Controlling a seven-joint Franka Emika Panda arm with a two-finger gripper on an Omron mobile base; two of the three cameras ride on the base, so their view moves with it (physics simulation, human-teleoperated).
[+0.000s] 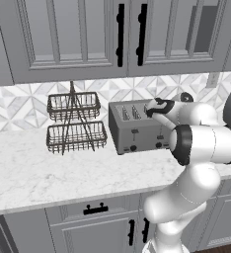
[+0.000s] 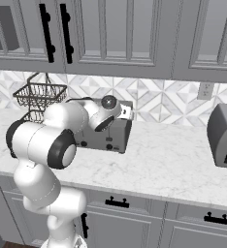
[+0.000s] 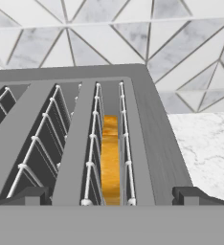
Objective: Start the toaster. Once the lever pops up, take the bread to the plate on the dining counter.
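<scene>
The arm hides part of the boxy grey metal toaster (image 1: 134,129). A golden-crusted bread slice (image 3: 110,160) sits in 1 slot. The gripper (image 3: 111,195) hovers above, fingers spread apart.

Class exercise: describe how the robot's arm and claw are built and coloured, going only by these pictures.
The arm is made of glossy white rounded segments joined by dark, almost black bands at the joints. The wrist ends in a dark round cap. The claw has two small dark grey, blocky finger tips. No cables or markings are visible.
</scene>
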